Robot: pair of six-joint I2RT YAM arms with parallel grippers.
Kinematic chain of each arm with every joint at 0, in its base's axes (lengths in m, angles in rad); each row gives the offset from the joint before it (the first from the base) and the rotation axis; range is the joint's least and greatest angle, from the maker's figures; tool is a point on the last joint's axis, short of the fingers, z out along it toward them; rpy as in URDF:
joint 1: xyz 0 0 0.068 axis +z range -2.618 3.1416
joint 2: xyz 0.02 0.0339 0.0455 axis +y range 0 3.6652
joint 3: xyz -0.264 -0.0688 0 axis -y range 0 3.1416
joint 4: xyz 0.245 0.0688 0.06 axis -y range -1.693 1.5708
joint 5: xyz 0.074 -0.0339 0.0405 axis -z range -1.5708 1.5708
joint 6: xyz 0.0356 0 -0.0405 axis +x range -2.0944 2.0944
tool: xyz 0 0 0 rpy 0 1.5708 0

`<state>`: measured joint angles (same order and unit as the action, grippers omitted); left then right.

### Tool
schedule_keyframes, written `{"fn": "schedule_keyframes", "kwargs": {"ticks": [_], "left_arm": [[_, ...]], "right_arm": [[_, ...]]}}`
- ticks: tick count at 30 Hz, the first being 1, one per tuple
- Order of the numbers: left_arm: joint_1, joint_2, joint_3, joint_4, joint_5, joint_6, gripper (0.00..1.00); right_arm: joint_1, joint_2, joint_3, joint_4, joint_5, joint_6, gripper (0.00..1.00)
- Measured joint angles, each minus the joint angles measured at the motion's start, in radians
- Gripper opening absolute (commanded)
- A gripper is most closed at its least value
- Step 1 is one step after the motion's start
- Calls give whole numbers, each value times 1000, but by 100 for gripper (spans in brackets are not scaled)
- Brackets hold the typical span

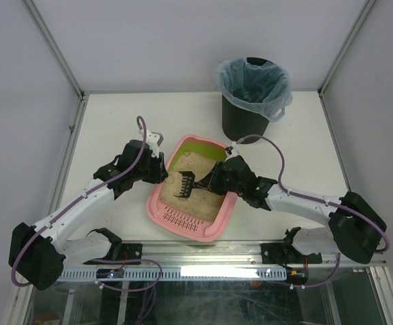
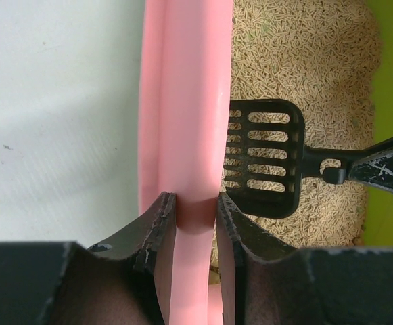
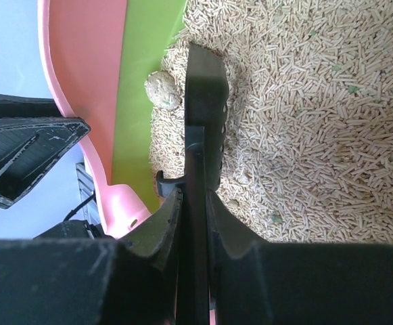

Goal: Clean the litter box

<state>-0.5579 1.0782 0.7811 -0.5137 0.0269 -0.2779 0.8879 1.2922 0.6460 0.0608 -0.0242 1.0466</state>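
Both arm bases sit at the near edge of the table (image 1: pixel 115 122) in the overhead view, and the arms reach inward toward each other. Between them, just inside the near edge and about midway along it, lies the litter box (image 1: pixel 157 203). It is turned at an angle, with its slotted grille (image 1: pixel 182 218) toward the near edge and its lime-green wall (image 1: pixel 199 145) at the far end. The left gripper (image 1: pixel 157 169) meets the box's left rim. The right gripper (image 1: pixel 213 181) reaches over the right rim and holds a black scoop (image 1: pixel 184 183) above the beige litter (image 1: pixel 199 166). A black bin (image 1: pixel 247 120) lined with a pale blue bag (image 1: pixel 253 81) stands by the far edge, toward the right corner and close beside the box.

From the left wrist, the left gripper (image 2: pixel 196 210) stands narrow, one finger on each side of the pink rim (image 2: pixel 182 101), and both press against it. The slotted head of the scoop (image 2: pixel 264 159) lies over the litter just inside that rim, and its handle runs off to the right into a black finger of the other arm.

From the right wrist, the right gripper (image 3: pixel 191 196) is closed tight on the scoop's handle. The scoop (image 3: pixel 204 101) is seen edge-on, with its head down in the litter. A pale rounded clump (image 3: pixel 162 89) rests just left of the scoop's head, beside the green wall. Whether the scoop touches the clump cannot be told.
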Motion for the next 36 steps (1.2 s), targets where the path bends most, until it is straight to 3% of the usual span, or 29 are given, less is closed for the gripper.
{"fn": "schedule_keyframes", "kwargs": {"ticks": [6,10,20,26,36], "left_arm": [[-13,12,0,25,3,0,20],[-14,14,0,26,1,3,18],[-47,13,0,22,-117,40,18],[-58,11,0,25,-127,38,18],[-85,11,0,31,-85,22,18]], "right_arm": [[0,-34,-30,26,21,47,0],[-6,28,-18,47,-11,52,0],[-19,108,4,153,-63,71,0],[-10,61,-34,169,-36,89,0],[-6,-65,-48,50,2,112,0]]}}
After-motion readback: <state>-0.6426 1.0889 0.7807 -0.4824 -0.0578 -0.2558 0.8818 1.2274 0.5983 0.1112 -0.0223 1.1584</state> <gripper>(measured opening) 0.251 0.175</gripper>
